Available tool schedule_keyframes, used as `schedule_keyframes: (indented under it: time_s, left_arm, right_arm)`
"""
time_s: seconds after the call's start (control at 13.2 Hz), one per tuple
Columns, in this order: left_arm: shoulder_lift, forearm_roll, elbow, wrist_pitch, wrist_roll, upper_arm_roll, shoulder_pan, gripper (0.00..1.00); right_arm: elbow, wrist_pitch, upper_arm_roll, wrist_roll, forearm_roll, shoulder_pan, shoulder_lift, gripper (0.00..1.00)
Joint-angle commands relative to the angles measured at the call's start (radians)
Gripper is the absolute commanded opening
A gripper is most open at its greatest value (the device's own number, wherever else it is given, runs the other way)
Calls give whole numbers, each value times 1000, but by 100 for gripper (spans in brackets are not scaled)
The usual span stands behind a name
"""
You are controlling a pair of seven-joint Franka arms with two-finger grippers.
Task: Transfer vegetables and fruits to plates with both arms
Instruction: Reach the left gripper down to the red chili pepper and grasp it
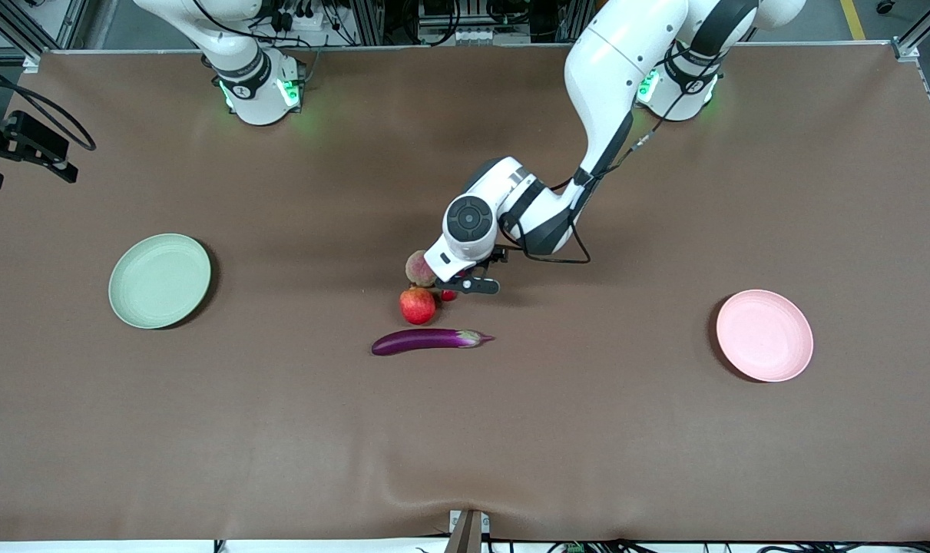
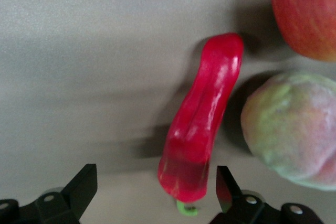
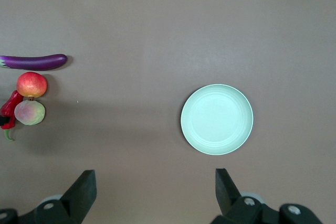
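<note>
My left gripper (image 1: 458, 289) (image 2: 156, 190) is low over the red chili pepper (image 1: 449, 295) (image 2: 202, 129) and open. The chili's stem end lies between its fingers, untouched and closer to one finger (image 2: 226, 187). Beside the chili are the red pomegranate (image 1: 418, 305) (image 2: 307, 9) and, farther from the front camera, the yellow-green fruit (image 1: 419, 268) (image 2: 291, 129). The purple eggplant (image 1: 430, 340) lies nearer the camera. My right gripper (image 3: 155, 192) waits open and empty, high over the table near the green plate (image 3: 217, 119) (image 1: 160, 280). The pink plate (image 1: 764, 335) holds nothing.
The green plate sits toward the right arm's end of the brown table mat (image 1: 280, 430), the pink plate toward the left arm's end. My black right gripper (image 1: 27, 146) juts in at the table's edge by the right arm's end.
</note>
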Motion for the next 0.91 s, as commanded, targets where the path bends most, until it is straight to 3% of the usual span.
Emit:
schedule_keyframes:
  time_s: [0.0, 0.15, 0.23, 0.3, 0.38, 0.6, 0.83]
  left_arm:
    - [20, 15, 10, 43, -51, 4, -5, 84]
    - [28, 15, 11, 49, -52, 8, -19, 73]
    - [31, 15, 11, 49, -55, 11, -23, 63]
    - [35, 15, 11, 49, -69, 13, -25, 27]
    - [34, 15, 13, 49, -74, 13, -25, 0]
    - [13, 21, 13, 44, -74, 13, -22, 0]
    - [-68, 22, 11, -21, -74, 13, 3, 0]
  right_arm:
    - [-26, 5, 11, 10, 9, -14, -28, 100]
    - [-26, 5, 10, 10, 9, -14, -28, 100]
    - [-26, 5, 10, 10, 9, -14, -28, 100]
    - [-26, 5, 11, 10, 9, -14, -28, 100]
    - [-26, 3, 11, 10, 9, -14, -30, 100]
    - [-26, 3, 11, 10, 9, -14, -30, 100]
    - [-26, 3, 11, 12, 9, -14, -28, 100]
